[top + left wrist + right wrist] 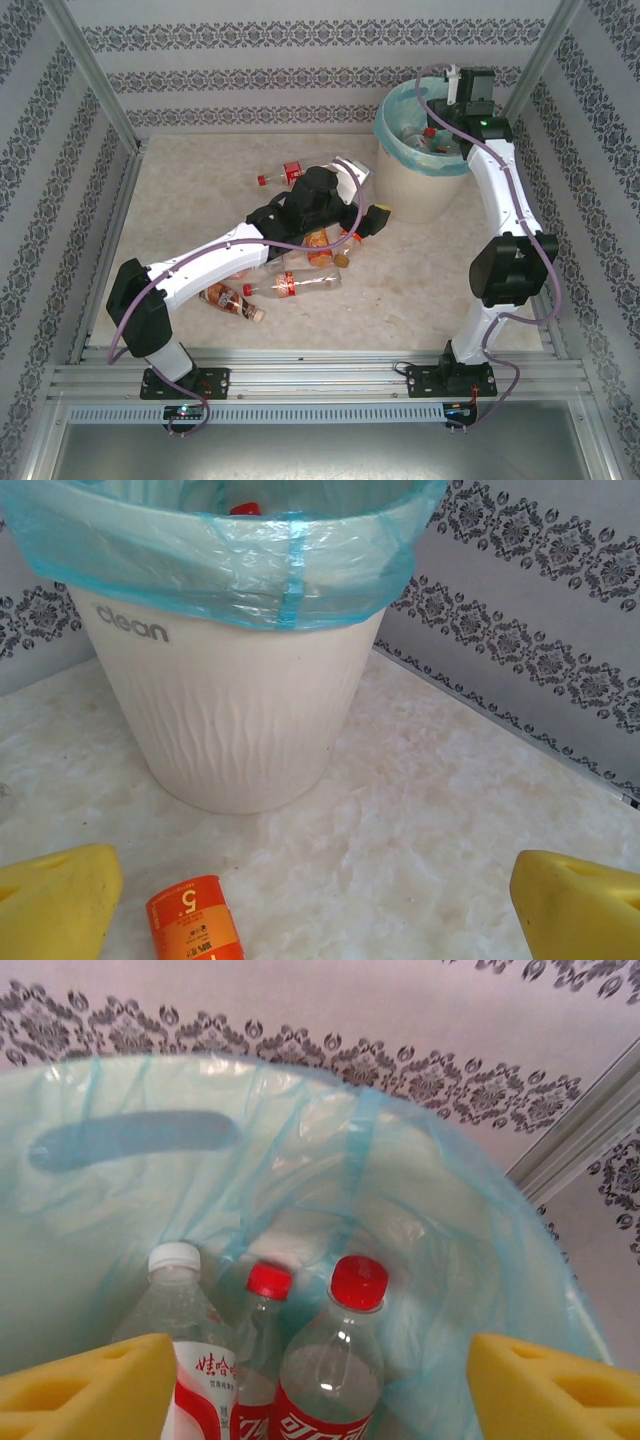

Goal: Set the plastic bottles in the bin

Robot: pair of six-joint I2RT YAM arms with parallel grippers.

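Hovering over the bin point(450, 1190), my right claw point(320, 1370) gapes empty above three bottles point(345, 1350) inside; my left claw point(315, 875), spread wide, faces the bin's wall across open counter point(430, 810), an orange-labelled bottle point(195, 920) lying below it.

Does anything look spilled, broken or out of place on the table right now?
Nothing stands out. The bin stands upright, liner over its rim; the loose bottles lie on their sides on the table, with no visible spill.
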